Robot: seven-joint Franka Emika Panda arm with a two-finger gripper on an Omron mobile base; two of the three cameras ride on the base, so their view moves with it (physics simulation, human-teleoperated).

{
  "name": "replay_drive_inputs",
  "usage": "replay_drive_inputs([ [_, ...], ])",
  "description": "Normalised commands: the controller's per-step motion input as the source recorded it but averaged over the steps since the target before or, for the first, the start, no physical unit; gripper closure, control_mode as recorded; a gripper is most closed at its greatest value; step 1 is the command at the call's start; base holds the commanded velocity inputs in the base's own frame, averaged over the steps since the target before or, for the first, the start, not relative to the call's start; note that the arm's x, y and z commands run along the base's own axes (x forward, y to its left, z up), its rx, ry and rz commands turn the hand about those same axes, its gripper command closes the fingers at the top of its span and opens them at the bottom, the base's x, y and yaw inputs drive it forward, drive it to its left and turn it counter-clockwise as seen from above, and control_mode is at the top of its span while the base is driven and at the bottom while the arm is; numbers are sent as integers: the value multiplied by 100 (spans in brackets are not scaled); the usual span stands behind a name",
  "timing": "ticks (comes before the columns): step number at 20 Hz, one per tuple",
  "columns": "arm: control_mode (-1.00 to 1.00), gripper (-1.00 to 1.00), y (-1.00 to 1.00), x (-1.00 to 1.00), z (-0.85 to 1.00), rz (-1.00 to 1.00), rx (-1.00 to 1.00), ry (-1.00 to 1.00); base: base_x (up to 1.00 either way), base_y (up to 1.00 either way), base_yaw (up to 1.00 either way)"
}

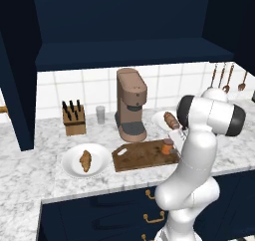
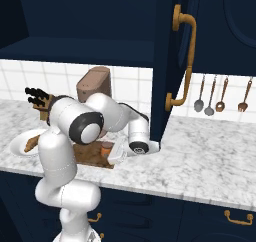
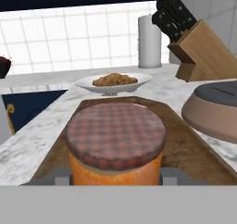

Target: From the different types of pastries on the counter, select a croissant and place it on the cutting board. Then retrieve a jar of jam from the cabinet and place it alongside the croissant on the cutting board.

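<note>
Gripper [image 3: 115, 177] fingers sit clamped on either side of the orange jar of jam [image 3: 115, 142], which stands upright at the right end of the dark cutting board [image 1: 142, 155] on the marble counter [image 1: 30, 165]. On a white plate [image 1: 69, 163] left of the board lies the golden croissant [image 1: 85, 161] — well apart from the jar — while a brown coffee machine [image 1: 131, 103] stands just behind the board.
</note>
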Motion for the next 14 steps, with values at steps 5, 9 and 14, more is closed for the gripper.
replay_drive_inputs([
  [5, -100, 100, 0, 18, -23, 0, 0, -2, 0, 0, 0],
  [9, -100, 100, 0, 13, -29, 0, 0, 0, 0, 0, 0],
  [14, -100, -100, 0, 1, -20, 2, 0, 0, 0, 0, 0],
])
